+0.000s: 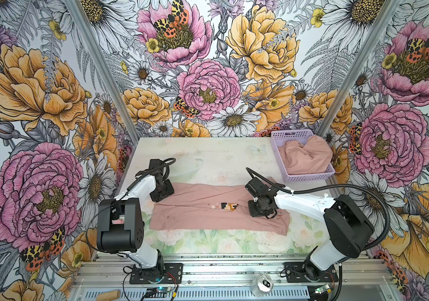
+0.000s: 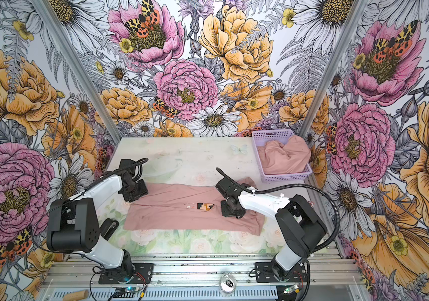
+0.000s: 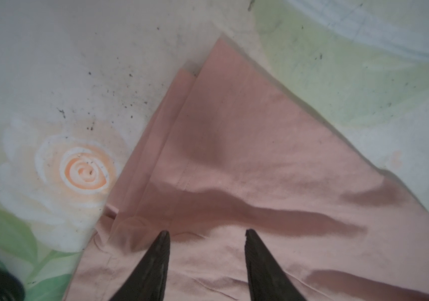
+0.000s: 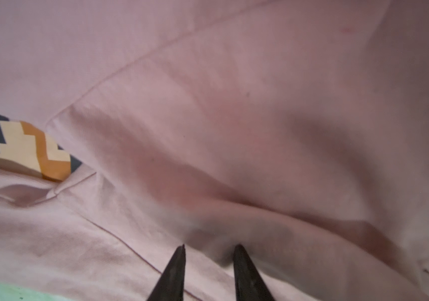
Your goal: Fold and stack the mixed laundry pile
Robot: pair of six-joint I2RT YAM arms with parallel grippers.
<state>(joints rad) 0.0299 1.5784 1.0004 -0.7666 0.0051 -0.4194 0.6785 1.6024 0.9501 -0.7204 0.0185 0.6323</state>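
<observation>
A dusty-pink T-shirt [image 1: 195,216] [image 2: 171,216] lies across the middle of the table, folded into a long band. Part of its pixel-art print [image 1: 230,206] [image 4: 25,151] shows at a fold. My left gripper [image 1: 156,199] [image 3: 206,232] hovers open over the shirt's far left corner [image 3: 234,117] with nothing between its fingers. My right gripper [image 1: 261,215] [image 4: 209,246] is down on the shirt's right part. Its jaws stand narrowly apart with a raised fold of cloth at their tips. A crumpled pink garment [image 1: 304,156] [image 2: 283,156] fills the basket.
The lavender perforated basket [image 1: 309,177] [image 2: 286,178] stands at the table's far right corner. A metal can [image 1: 262,284] and a wooden piece [image 1: 109,295] sit on the front rail. Bare flowered tabletop [image 1: 208,156] stretches behind the shirt.
</observation>
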